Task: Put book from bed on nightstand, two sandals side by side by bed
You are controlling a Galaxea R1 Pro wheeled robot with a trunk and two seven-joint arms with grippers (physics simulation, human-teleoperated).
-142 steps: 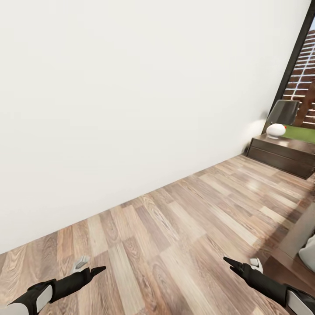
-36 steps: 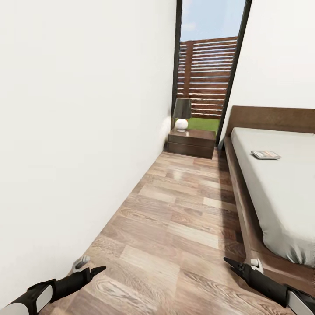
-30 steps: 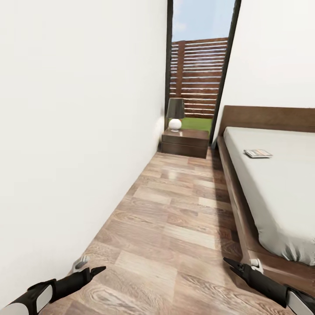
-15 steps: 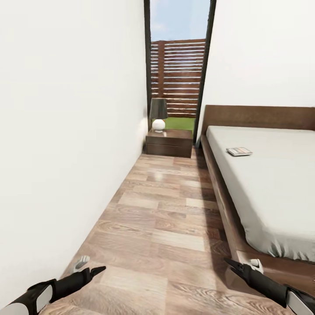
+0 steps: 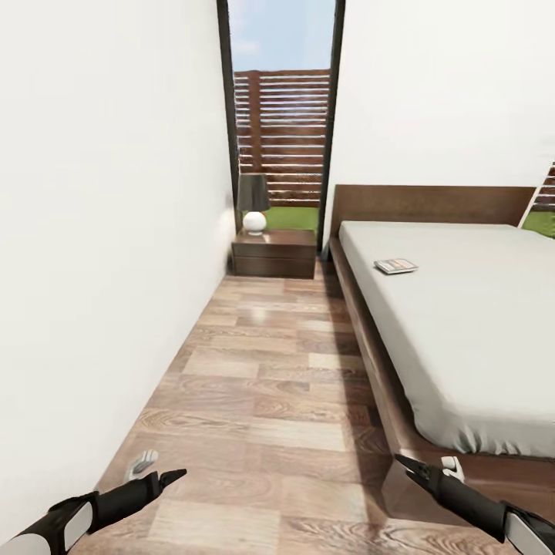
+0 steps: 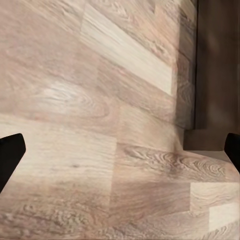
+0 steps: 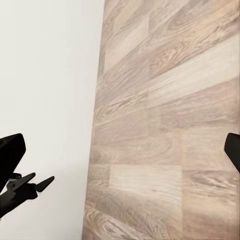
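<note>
Plank floor (image 5: 262, 401) runs between white wall (image 5: 100, 231) and bed (image 5: 462, 331); both grippers' fingers spread apart.

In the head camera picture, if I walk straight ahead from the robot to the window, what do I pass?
Left end effector → wood-plank floor → nightstand → lamp → window with the slatted fence behind.

The bed (image 5: 462, 339) runs off the right edge — the book's (image 5: 395, 266) cover too small to read.

Book (image 5: 395, 266) on bed (image 5: 462, 324); nightstand (image 5: 274, 253) left of it
</note>
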